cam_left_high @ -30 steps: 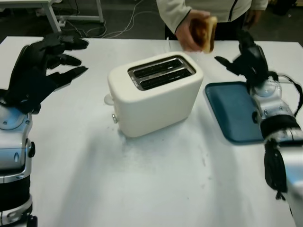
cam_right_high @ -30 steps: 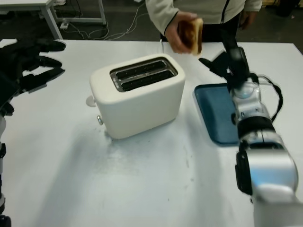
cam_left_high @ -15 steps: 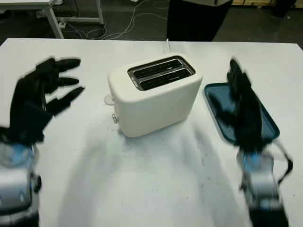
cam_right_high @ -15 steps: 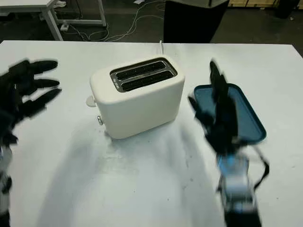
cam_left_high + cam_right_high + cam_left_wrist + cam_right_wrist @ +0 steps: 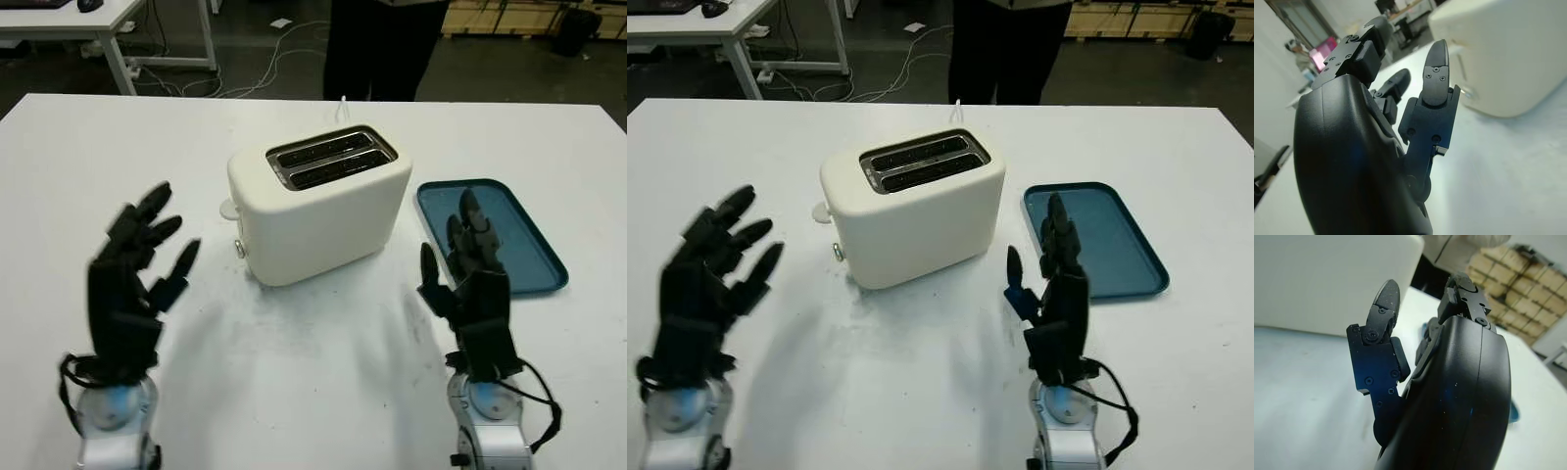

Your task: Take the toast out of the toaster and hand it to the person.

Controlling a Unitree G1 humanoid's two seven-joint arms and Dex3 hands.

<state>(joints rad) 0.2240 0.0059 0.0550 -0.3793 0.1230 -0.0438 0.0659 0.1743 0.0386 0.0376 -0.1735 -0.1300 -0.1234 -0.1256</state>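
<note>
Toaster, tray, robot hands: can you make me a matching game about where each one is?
Things:
1. toaster
2. tray
3. left hand
4. right hand

Places:
A. open, at the tray's near left corner
B. middle of the table
C. to the toaster's right
D. open, raised to the toaster's left

Pairs: 1-B, 2-C, 3-D, 4-A

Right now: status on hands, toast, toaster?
Left hand open, left of toaster. Right hand open, near blue tray. Toaster slots look empty, no toast in sight. Nothing in the way.
</note>
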